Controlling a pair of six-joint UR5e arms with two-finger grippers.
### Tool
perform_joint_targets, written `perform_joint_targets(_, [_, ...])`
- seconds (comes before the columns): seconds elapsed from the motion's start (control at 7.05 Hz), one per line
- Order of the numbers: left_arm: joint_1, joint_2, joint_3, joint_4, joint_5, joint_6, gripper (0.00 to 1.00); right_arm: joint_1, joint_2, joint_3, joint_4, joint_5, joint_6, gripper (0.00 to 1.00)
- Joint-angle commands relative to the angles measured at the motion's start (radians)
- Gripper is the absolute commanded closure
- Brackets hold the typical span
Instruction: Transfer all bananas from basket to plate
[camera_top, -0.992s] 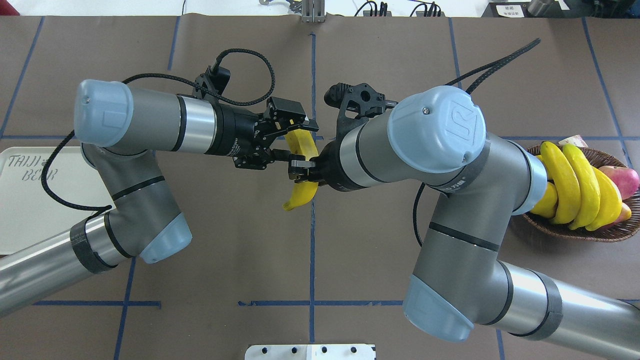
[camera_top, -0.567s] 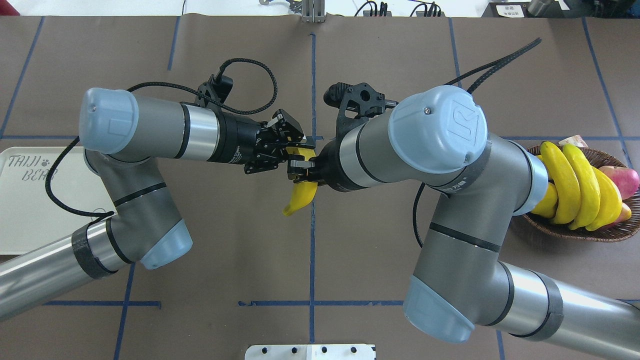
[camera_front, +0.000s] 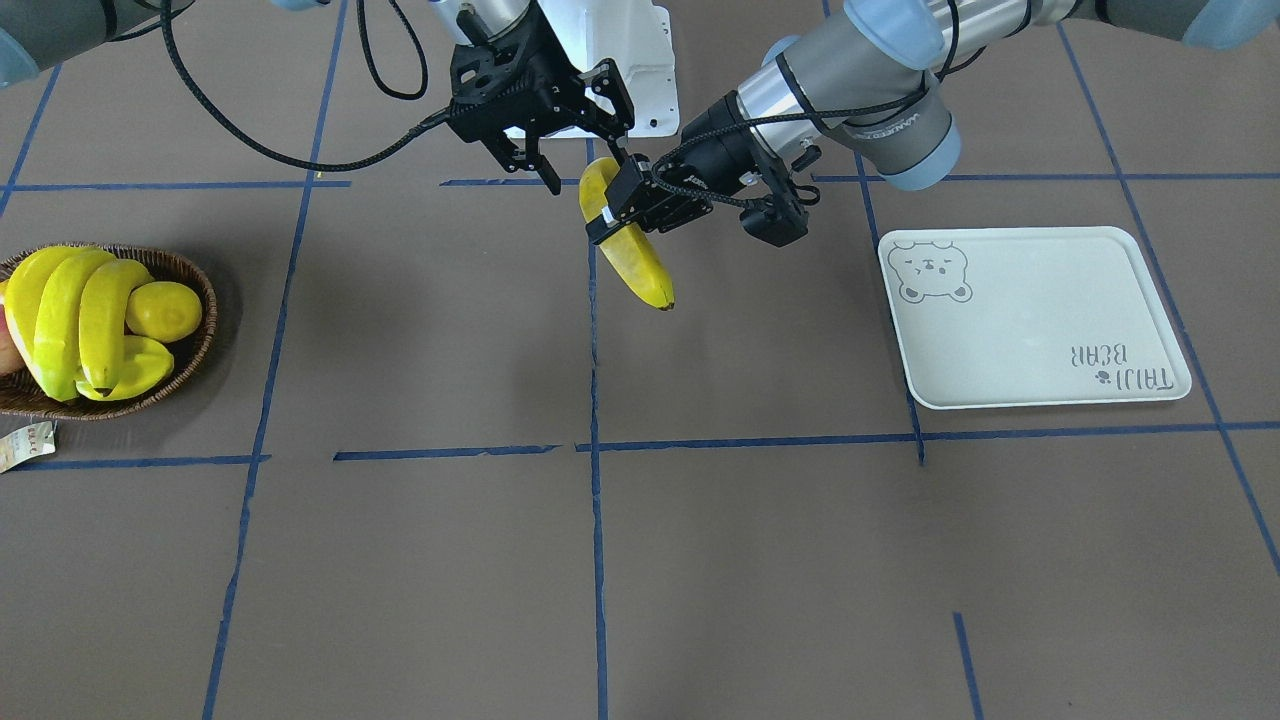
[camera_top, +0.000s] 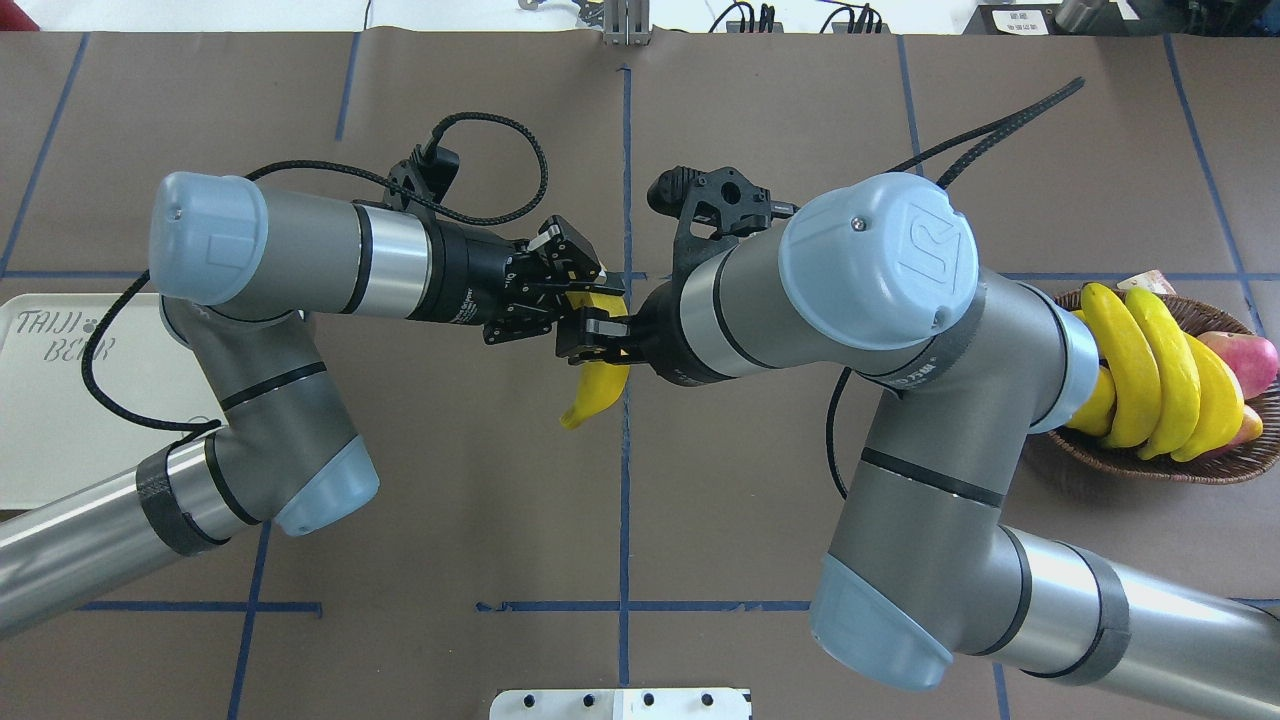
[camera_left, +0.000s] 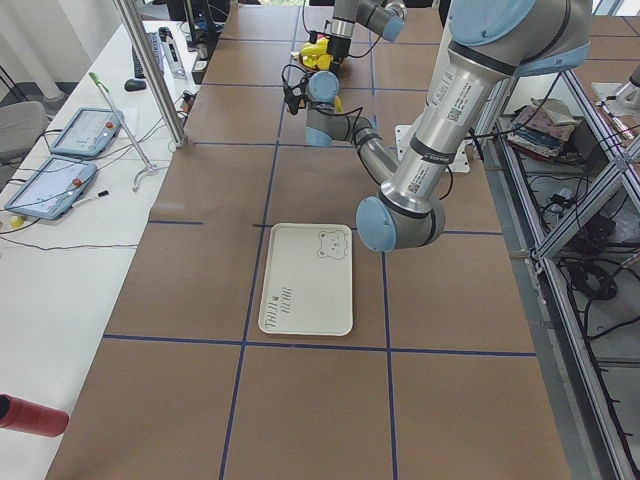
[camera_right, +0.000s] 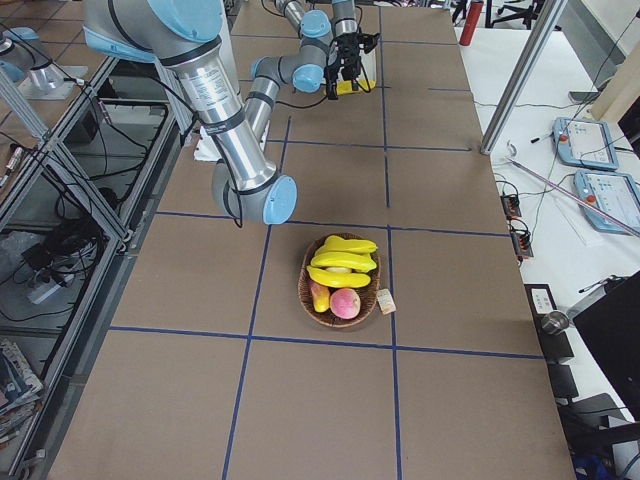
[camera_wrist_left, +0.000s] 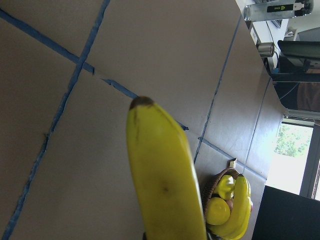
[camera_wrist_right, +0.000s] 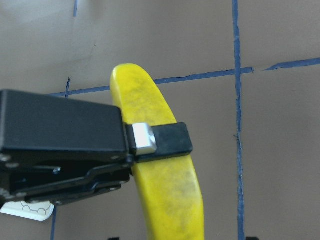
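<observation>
**Lighting and image quality.** Bright, even room light falls from overhead, so the basket (camera_front: 207, 310) casts only a soft, narrow shadow on the brown table (camera_front: 700, 560), and pale glare runs along the right arm's metal tube (camera_top: 1180, 620). In the left wrist view a window (camera_wrist_left: 295, 145) at the right edge is washed out, and the very close banana (camera_wrist_left: 165, 190) is slightly soft. Both side views show wide-angle stretch toward their edges.

Overhead and front cameras look down on the bench (camera_top: 450, 520) from opposite sides. Both wrist cameras crowd the banana (camera_wrist_left: 165, 185).
</observation>
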Motion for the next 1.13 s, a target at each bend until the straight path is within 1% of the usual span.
perform_joint_targets(0.0, [-0.018,0.040,-0.002,0.003,-0.015,0.001,1.00,0.001,-0.006,0.022,-0.001,0.002,0.000,0.00])
perform_joint_targets(0.14, [-0.064,0.071,0.001,0.047,-0.076,0.012,1.00,0.001,-0.006,0.024,-0.001,0.000,0.000,0.00])
perform_joint_targets(0.28, [-0.163,0.106,-0.010,0.151,-0.183,0.112,1.00,0.006,-0.015,0.030,-0.003,0.000,0.002,0.00])
perform_joint_targets(0.43, [-0.220,0.170,-0.026,0.182,-0.215,0.214,1.00,0.009,-0.038,0.048,-0.003,0.000,0.000,0.00])
perform_joint_targets(0.57, [-0.251,0.294,-0.046,0.182,-0.218,0.324,1.00,0.017,-0.073,0.080,-0.003,0.002,-0.001,0.00])
perform_joint_targets(0.71, [-0.300,0.401,-0.053,0.184,-0.218,0.434,1.00,0.036,-0.083,0.090,-0.003,0.011,-0.001,0.00])
perform_joint_targets(0.85, [-0.314,0.502,-0.044,0.185,-0.215,0.554,1.00,0.040,-0.084,0.087,-0.003,0.009,-0.001,0.00])
perform_joint_targets(0.99, [-0.322,0.587,-0.027,0.185,-0.212,0.667,1.00,0.047,-0.089,0.094,-0.031,0.012,-0.001,0.00])
